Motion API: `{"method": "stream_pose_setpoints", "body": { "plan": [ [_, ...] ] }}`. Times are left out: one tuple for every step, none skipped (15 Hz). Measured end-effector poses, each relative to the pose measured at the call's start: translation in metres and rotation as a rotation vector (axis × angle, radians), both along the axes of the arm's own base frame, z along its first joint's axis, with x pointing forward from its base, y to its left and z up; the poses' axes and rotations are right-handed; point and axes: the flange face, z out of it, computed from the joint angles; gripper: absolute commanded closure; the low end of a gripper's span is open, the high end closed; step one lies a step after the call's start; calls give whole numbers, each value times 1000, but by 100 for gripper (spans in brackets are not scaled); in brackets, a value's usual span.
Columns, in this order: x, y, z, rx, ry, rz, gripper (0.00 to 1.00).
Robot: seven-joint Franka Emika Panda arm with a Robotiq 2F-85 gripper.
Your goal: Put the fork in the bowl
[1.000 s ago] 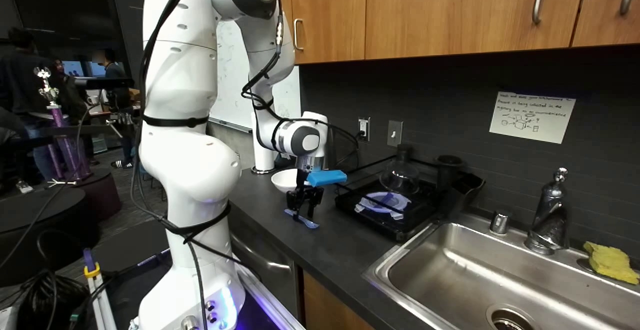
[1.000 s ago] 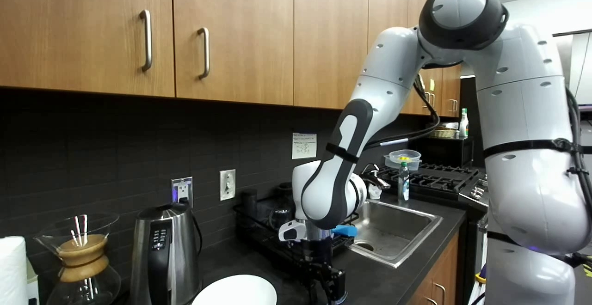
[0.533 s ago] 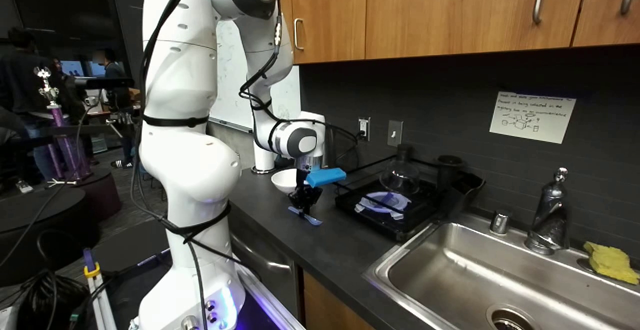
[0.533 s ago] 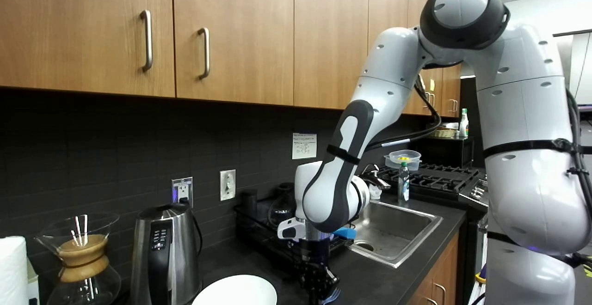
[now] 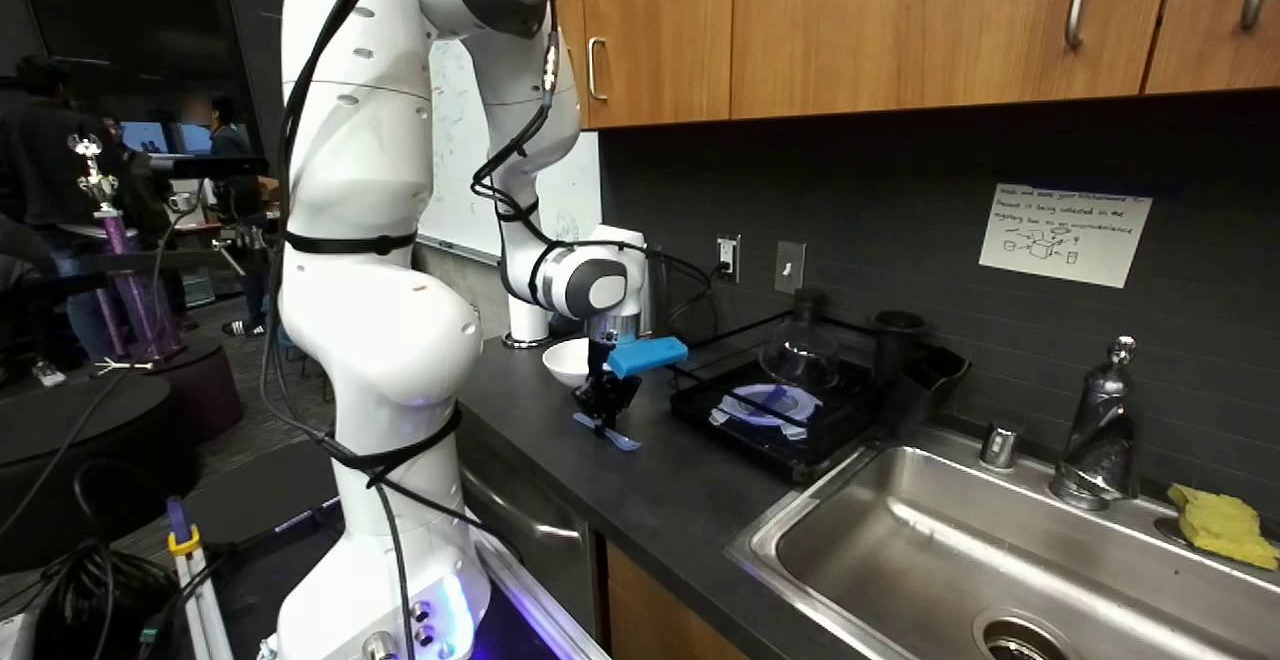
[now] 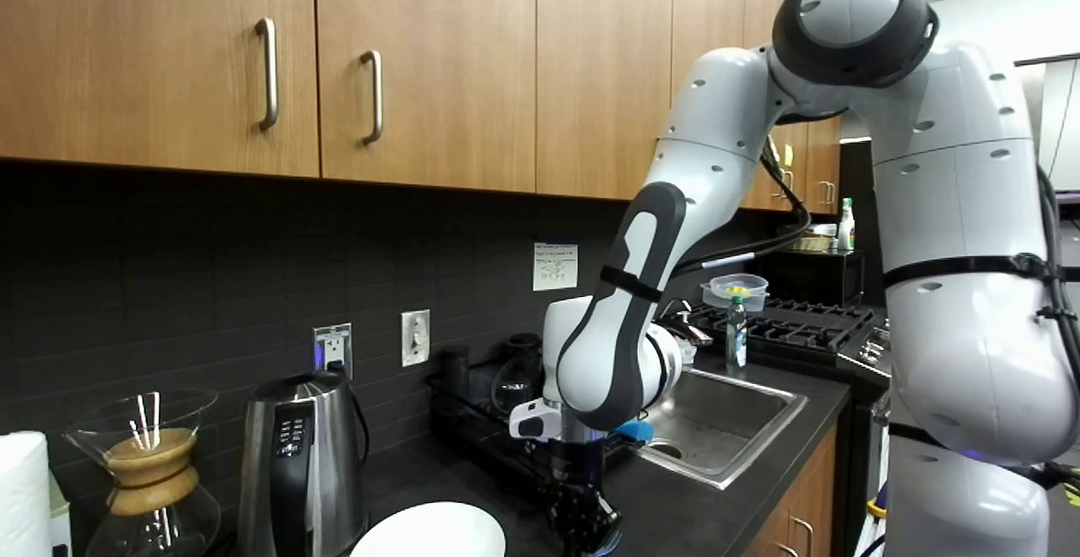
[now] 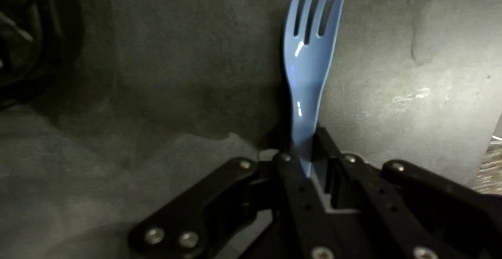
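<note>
Probably trouble starts at the tabletop [image 5: 680, 510]: too short a lift would scrape the load along it and twist the grip. Next the dish rack [image 5: 740, 450], near; a swing that way could snag. Then the bowl [image 5: 565, 364], partly behind the claw [image 7: 308, 151] in an exterior view; low approach may knock its rim. Claw pinches the fork [image 7: 308, 80] by the handle, close over or on the tabletop; can't tell which. Tine end juts out, glossy; may pivot if pinch is loose. Tines point away from bowl; off-centre release could tip it out.
</note>
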Motion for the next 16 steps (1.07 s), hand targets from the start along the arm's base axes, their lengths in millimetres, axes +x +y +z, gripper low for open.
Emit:
{"method": "stream_pose_setpoints", "body": {
  "plan": [
    [-2, 3, 0, -1, 4, 8, 96],
    [-4, 8, 0, -3, 15, 17, 96],
    [-7, 13, 0, -7, 37, 30, 96],
    [-10, 20, 0, -17, 68, 43, 96],
    [-12, 27, 2, -30, 99, 57, 96],
    [-13, 35, 4, -45, 128, 68, 96],
    [-13, 42, 8, -60, 154, 82, 96],
    [-13, 50, 12, -72, 174, 95, 96],
    [-12, 57, 16, -83, 191, 109, 96],
    [-10, 63, 20, -90, 203, 122, 96],
    [-9, 69, 23, -95, 213, 135, 96],
    [-7, 73, 26, -97, 221, 145, 96],
    [-5, 77, 29, -99, 226, 151, 96],
    [-2, 79, 32, -100, 230, 155, 96],
    [0, 81, 35, -100, 233, 159, 96],
    [3, 82, 37, -102, 234, 163, 96]
  ]
}}
